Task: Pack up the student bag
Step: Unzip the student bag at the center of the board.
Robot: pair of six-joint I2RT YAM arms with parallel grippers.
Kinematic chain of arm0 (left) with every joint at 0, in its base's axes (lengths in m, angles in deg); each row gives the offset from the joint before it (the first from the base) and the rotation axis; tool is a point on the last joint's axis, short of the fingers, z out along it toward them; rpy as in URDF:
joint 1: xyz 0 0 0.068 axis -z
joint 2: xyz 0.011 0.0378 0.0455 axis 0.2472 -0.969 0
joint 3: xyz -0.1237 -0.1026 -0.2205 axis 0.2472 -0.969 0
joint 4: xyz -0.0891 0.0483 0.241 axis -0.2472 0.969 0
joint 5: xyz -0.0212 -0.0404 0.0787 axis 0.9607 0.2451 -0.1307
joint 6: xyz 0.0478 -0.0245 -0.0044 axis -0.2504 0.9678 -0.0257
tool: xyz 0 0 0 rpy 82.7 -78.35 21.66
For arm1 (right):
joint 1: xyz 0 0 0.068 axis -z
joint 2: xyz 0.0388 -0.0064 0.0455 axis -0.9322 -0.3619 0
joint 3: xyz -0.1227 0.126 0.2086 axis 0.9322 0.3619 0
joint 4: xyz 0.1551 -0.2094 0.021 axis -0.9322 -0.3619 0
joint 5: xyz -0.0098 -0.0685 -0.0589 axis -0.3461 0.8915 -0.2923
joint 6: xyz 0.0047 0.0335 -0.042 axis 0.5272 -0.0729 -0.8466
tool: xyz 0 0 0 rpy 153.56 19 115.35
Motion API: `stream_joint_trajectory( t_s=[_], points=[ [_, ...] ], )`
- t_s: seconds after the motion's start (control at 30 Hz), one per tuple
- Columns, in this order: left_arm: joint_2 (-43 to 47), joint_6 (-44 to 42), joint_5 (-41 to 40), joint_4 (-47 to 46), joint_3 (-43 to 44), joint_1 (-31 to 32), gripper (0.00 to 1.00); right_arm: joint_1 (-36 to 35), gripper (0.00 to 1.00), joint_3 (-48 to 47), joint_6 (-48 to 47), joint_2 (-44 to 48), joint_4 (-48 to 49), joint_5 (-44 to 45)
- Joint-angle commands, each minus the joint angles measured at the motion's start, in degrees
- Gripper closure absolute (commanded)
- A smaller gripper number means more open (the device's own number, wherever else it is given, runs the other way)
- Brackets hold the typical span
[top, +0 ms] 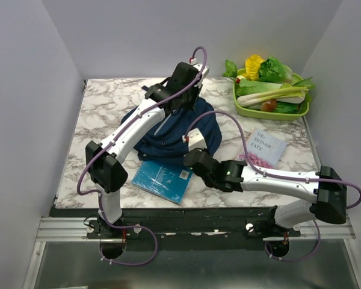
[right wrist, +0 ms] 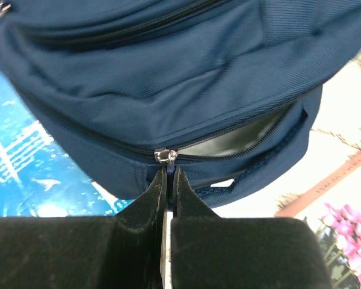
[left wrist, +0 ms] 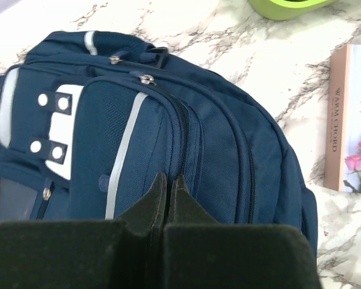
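White-and-grey marbled table (top: pixel 96 120), pale walls on three sides. Large navy blue fabric student bag (top: pixel 168 139) lies flat at mid-table, between the two arms. A flat teal paperback book (top: pixel 162 179) is tucked partly under its near edge. A white paperback with pink flowers (top: pixel 265 147) sits just right of it, and a lime green plastic tray (top: pixel 301 111) of vegetables stands far right. Left gripper (left wrist: pixel 168 179) is over the bag's far side, fingers pressed together above the front panel; cannot tell whether they touch cloth. Right gripper (right wrist: pixel 168 174) is at the near edge, clenched on the small silver zip pull (right wrist: pixel 165 155). The zip track runs left to right across those fingers. Right of the pull the teeth gape over grey lining; left of it they are closed. Judgement: widening the mouth means drawing the pull leftward along the near edge, and the right arm is the one placed for it.
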Motion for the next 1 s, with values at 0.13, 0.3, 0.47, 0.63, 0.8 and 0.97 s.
stream_joint_trajectory(
  t_s=[0.13,0.3,0.47,0.63,0.8,0.97],
  points=[
    [3.09,5.91,12.60,-8.13,-0.85,-0.75,1.00,6.50,0.99,0.79,0.88,1.08,-1.62,7.09],
    [2.40,8.81,17.53,-19.65,-5.70,-0.93,1.00,6.50,0.99,-0.80,0.86,-0.06,-1.00,1.21],
    [-2.26,12.41,15.52,-22.30,-1.31,-2.33,1.00,4.22,0.99,1.39,3.33,0.28,-1.00,-0.81],
    [-5.77,15.40,6.92,-21.43,2.82,-3.48,1.00,3.69,0.99,3.07,4.74,0.82,-0.74,-3.19],
    [-5.87,18.04,3.83,-21.24,3.27,-3.74,1.00,2.55,0.99,2.10,4.12,-0.68,-0.12,-5.56],
    [-5.26,20.06,2.50,-21.69,1.60,-3.74,1.00,2.02,0.99,3.15,1.40,-0.59,6.37,-10.65]
  ],
)
